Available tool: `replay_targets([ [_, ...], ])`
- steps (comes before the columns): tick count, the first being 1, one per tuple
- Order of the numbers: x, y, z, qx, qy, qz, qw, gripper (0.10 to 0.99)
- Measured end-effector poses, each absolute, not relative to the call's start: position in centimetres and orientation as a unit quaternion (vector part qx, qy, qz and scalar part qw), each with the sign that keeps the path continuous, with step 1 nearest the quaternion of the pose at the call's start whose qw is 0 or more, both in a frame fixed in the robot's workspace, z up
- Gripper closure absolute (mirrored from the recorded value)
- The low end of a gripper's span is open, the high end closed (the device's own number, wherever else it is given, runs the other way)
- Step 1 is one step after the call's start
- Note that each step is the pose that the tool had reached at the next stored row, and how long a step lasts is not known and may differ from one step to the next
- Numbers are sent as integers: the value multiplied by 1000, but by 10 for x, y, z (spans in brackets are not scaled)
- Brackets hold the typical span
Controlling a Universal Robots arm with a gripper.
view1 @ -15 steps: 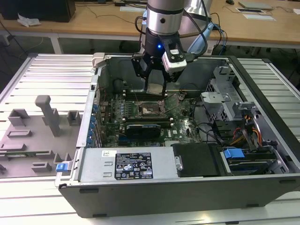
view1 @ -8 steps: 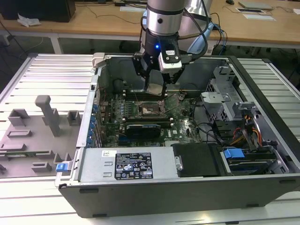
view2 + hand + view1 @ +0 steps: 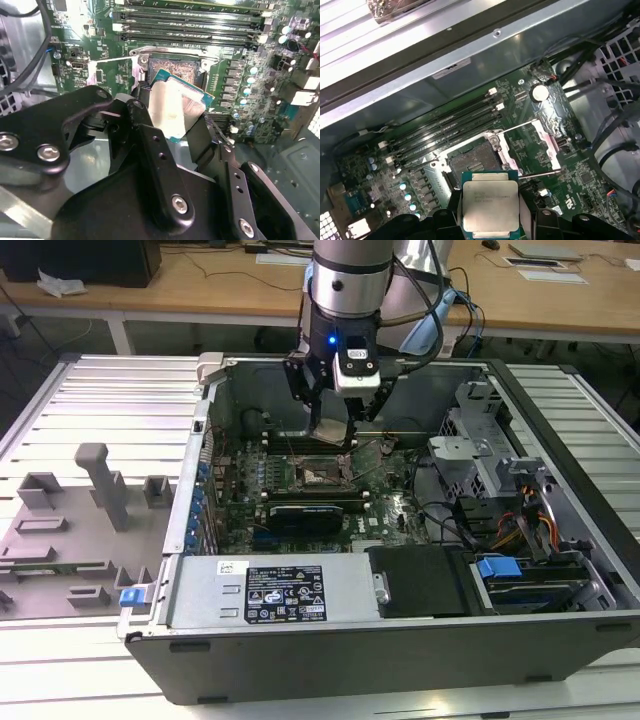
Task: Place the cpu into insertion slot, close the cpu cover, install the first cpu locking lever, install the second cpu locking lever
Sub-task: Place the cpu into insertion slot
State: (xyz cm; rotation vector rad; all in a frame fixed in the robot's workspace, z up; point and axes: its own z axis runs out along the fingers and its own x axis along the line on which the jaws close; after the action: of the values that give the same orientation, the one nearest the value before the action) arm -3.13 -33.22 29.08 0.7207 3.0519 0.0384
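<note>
The gripper (image 3: 333, 432) clamps the cpu (image 3: 490, 205) by its edges, with the open socket (image 3: 325, 473) at six o'clock of it in the exterior view. Tilt or offset could damage that socket.

cpu (image 3: 490, 205): pale metal top, smooth, dull sheen
cpu cover (image 3: 550, 145): thin bright metal, shiny
motherboard (image 3: 580, 175): green, matt
case wall (image 3: 485, 75): grey sheet metal, matt

Tally, both wrist views and exterior view:
- cpu (image 3: 490, 205): 1
- end effector (image 3: 491, 220): 1
- open socket (image 3: 470, 165): 1
- cpu cover (image 3: 549, 142): 1
- motherboard (image 3: 580, 175): 1
- long black memory slots (image 3: 447, 125): 4
- round coin cell (image 3: 538, 92): 1
- long black card (image 3: 305, 512): 1
- open computer case (image 3: 400, 640): 1
- grey fixture tray (image 3: 60, 550): 1
</note>
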Motion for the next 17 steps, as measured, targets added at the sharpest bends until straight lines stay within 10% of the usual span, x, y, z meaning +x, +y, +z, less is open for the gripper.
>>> replay_targets([
  [17, -31, -332, 283, 369, 929, 13, 14, 545],
])
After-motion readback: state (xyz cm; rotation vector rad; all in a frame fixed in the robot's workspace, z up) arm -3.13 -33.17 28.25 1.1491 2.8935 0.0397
